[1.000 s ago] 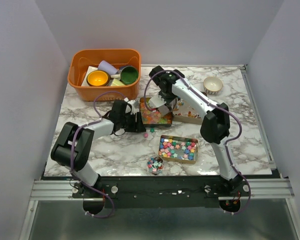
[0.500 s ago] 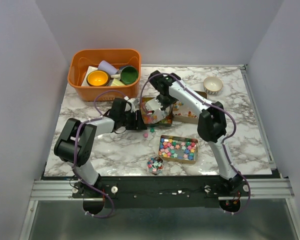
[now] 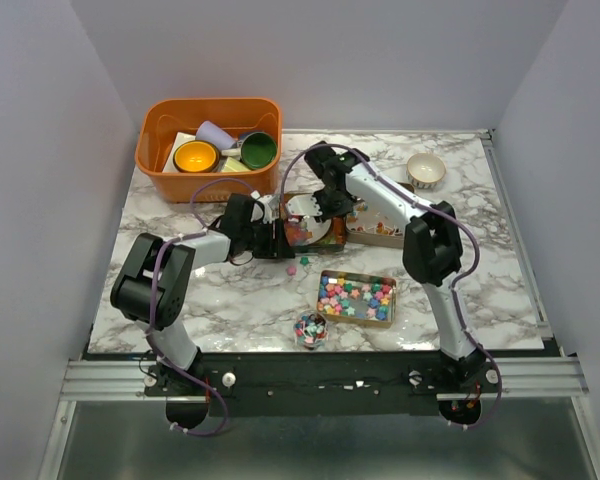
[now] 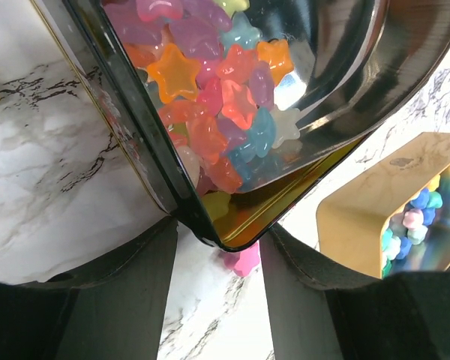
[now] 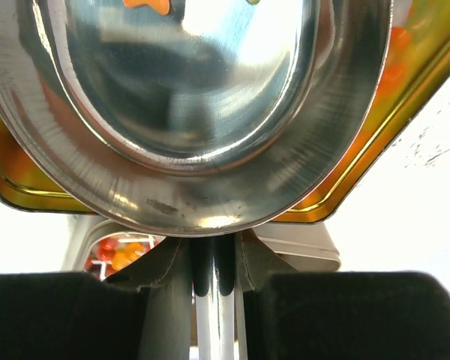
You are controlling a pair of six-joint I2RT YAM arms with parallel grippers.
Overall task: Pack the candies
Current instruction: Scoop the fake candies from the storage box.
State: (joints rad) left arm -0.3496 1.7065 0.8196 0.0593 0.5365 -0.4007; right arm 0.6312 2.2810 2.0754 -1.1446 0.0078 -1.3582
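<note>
- My left gripper is clamped on the near corner of the tin.
- The candies are heaped inside, the heap stretching away along the tin's left wall.
- My right gripper pinches the handle of the scoop, its bowl pointing away over the tin.

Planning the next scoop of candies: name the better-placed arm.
Right. The right gripper holds the metal scoop over the tin of star candies; the left gripper is taken up clasping that tin's corner.

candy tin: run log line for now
left jaws: around tin corner | right jaws: shut on scoop | scoop: over candies in tin
</note>
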